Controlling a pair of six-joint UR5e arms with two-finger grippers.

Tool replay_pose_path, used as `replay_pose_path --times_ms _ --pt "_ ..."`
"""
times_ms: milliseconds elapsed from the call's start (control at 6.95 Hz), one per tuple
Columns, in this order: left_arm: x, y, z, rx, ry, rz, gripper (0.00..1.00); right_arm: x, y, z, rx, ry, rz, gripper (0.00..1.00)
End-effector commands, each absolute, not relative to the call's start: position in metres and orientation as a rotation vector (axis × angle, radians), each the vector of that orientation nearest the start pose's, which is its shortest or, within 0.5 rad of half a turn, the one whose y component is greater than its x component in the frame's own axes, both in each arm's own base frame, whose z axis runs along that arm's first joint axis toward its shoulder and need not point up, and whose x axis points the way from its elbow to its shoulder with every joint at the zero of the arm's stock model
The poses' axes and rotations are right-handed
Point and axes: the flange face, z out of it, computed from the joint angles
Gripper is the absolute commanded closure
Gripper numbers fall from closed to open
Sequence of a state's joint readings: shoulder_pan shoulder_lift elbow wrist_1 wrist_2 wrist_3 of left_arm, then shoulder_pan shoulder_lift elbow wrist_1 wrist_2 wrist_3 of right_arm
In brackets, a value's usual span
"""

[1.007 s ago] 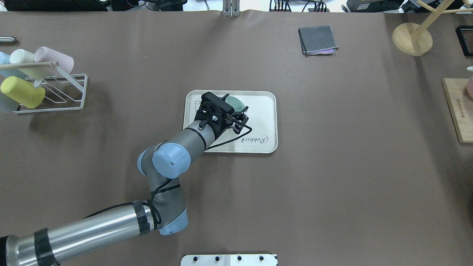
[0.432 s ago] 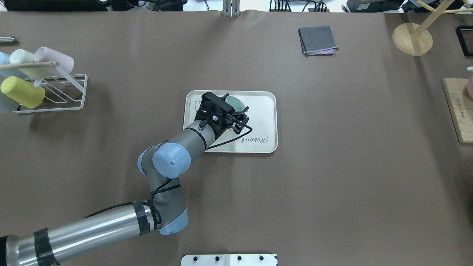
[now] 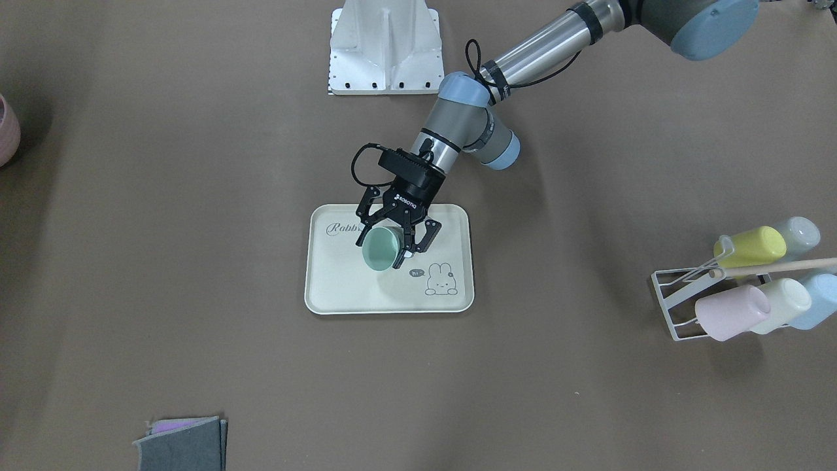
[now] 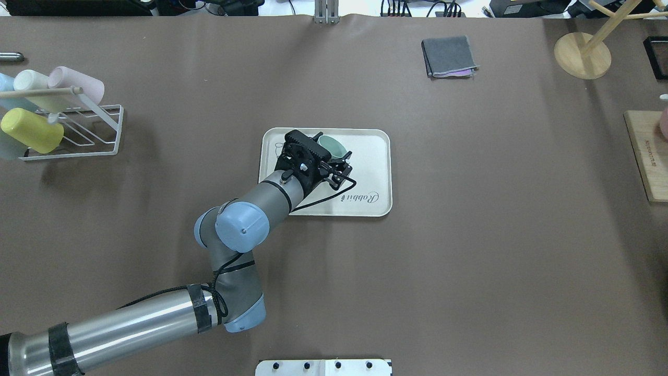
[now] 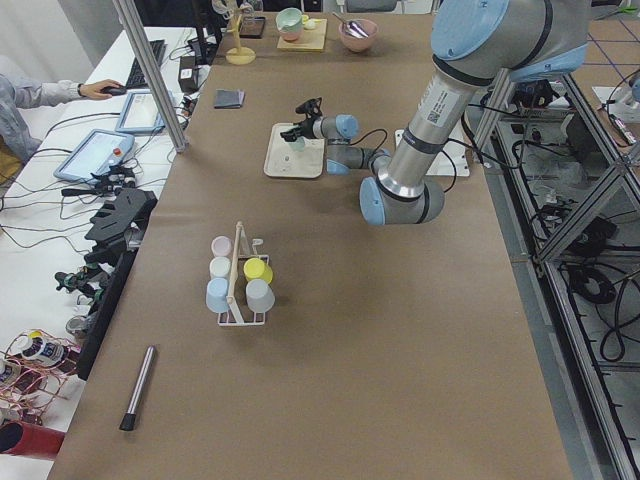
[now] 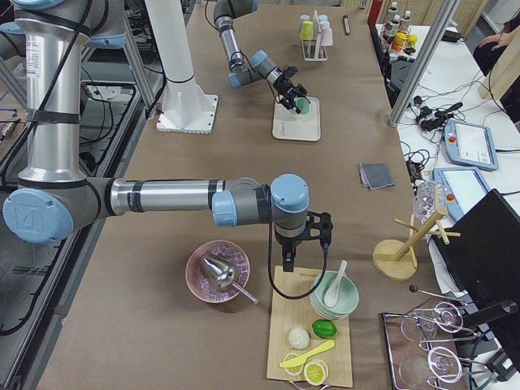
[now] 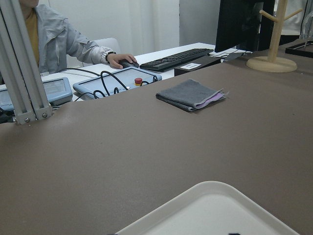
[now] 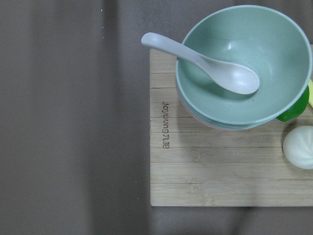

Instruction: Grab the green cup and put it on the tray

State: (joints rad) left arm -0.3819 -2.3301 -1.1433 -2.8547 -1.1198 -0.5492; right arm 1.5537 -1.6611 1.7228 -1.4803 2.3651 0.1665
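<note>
The green cup (image 3: 381, 250) is tilted, its teal inside facing the front-facing camera, over the back half of the cream tray (image 3: 340, 288) with the bunny drawing. My left gripper (image 3: 380, 252) is shut on the cup, one finger on each side, holding it at or just above the tray floor. From overhead, the cup (image 4: 333, 147) peeks out past the gripper (image 4: 331, 146) near the tray's (image 4: 371, 156) far rim. Of the tray, the left wrist view shows only a corner (image 7: 210, 205). My right gripper (image 6: 286, 264) hovers above a wooden board far off; I cannot tell whether it is open.
A white wire rack (image 4: 78, 128) with several pastel cups stands at the left. A folded grey cloth (image 4: 449, 56) and a wooden stand (image 4: 582, 55) are at the back right. The board (image 8: 220, 171) holds a green bowl (image 8: 244, 63) with a spoon.
</note>
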Motion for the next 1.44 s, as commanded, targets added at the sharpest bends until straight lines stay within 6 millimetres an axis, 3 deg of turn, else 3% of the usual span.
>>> replay_pose_path --times_ms 0,863,1007,1295 --pt "0.628 -0.443 0.239 1.281 0.981 0.130 0.17 0.055 -0.462 0.617 0.069 -0.803 0.083 0.00" --pt "0.626 -0.443 0.237 1.284 0.989 0.130 0.12 0.056 -0.456 0.621 0.058 -0.808 0.088 0.00" --pt "0.614 -0.449 0.227 1.304 0.997 0.117 0.05 0.057 -0.456 0.621 0.060 -0.808 0.091 0.00" --pt "0.579 -0.452 0.199 1.313 1.019 0.108 0.03 0.060 -0.453 0.623 0.058 -0.808 0.099 0.00"
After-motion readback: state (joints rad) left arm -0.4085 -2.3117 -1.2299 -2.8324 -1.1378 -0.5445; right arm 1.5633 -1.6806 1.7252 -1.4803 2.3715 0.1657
